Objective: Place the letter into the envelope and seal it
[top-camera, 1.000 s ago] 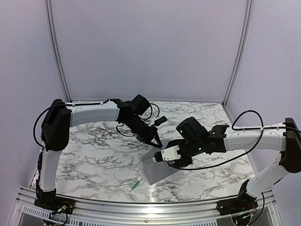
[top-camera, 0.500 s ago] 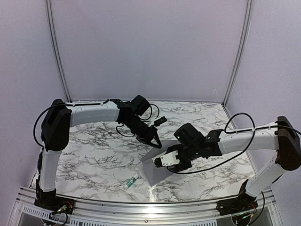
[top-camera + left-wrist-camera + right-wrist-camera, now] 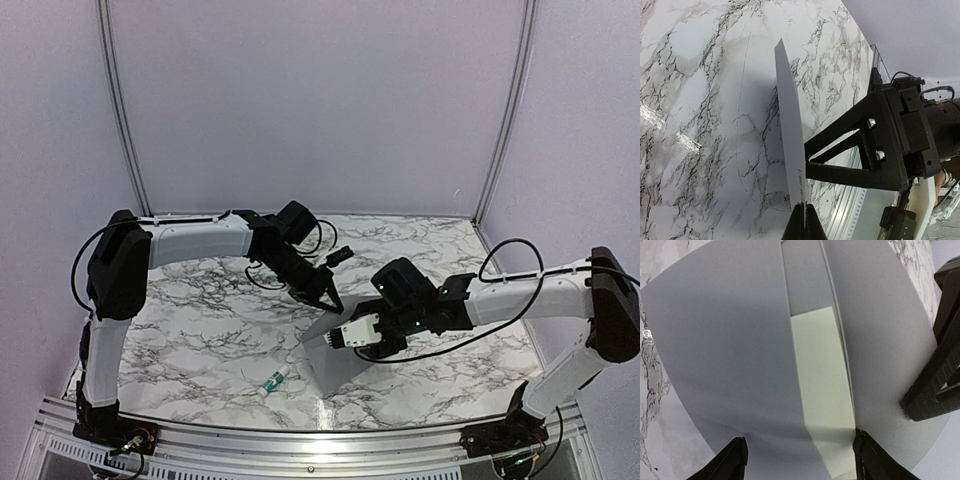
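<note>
The grey envelope (image 3: 337, 366) stands tilted off the marble table, its upper edge pinched in my left gripper (image 3: 329, 299), which is shut on it. In the left wrist view the envelope (image 3: 789, 135) is seen edge-on, running up from the shut tips of the left gripper (image 3: 804, 221). In the right wrist view the envelope (image 3: 725, 355) fills the frame, and the off-white letter (image 3: 821, 375) shows as a strip in its opening. My right gripper (image 3: 800, 457) is open over the envelope, its right fingertip (image 3: 866, 455) at the letter's edge. From above, the right gripper (image 3: 338, 340) is low over the envelope.
A small green-and-white tube (image 3: 272, 381) lies on the marble table (image 3: 190, 320) to the left of the envelope, near the front metal rail (image 3: 300, 440). The left gripper's black finger (image 3: 935, 370) stands close on the right of the right wrist view.
My right gripper moved left and lower over the envelope, then edged back a little. The small tube rolled left along the table. The left arm kept still.
</note>
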`<state>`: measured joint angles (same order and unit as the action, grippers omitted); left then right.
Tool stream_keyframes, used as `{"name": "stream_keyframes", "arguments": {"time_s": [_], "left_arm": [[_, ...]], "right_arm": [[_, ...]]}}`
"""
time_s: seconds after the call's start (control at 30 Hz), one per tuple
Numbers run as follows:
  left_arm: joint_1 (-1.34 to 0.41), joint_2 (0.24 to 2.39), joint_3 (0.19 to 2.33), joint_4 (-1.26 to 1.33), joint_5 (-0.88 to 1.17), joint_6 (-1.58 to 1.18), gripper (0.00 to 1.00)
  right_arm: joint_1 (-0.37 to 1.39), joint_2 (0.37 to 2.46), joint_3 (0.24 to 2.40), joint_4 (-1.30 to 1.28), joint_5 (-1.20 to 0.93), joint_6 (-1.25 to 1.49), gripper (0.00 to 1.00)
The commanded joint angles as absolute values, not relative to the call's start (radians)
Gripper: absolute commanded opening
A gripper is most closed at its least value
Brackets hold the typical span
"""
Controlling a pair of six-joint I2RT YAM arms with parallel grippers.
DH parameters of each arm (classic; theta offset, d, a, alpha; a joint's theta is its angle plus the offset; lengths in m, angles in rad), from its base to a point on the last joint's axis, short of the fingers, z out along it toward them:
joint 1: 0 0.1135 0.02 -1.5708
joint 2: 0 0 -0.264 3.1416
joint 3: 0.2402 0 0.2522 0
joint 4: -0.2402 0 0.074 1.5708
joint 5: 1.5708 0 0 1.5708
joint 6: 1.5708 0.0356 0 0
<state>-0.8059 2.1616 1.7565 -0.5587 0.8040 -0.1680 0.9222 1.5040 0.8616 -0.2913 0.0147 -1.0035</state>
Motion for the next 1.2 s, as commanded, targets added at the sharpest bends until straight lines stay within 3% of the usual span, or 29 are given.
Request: {"name": "stream_keyframes", "arguments": {"time_s": [0.0,0.37,0.7,1.17], "left_arm": [[-0.802,2.133,1.745,-0.550,0.828,-0.155,0.00],[-0.802,2.134,1.739,-0.550,0.857,-0.156,0.00],[-0.802,2.107,1.755,-0.550,0.868,-0.162,0.00],[-0.801,2.096,1.756,-0.550,0.820,-0.158,0.00]], "right_arm": [[0.915,1.528,0.892,-0.224,0.055,-1.014,0.70],[0.915,1.472,0.878,-0.200,0.022,-1.061,0.73],[0.915,1.541,0.865,-0.238,0.011,-1.081,0.74],[0.906,1.536,0.903,-0.394,-0.094,-1.044,0.73]]}}
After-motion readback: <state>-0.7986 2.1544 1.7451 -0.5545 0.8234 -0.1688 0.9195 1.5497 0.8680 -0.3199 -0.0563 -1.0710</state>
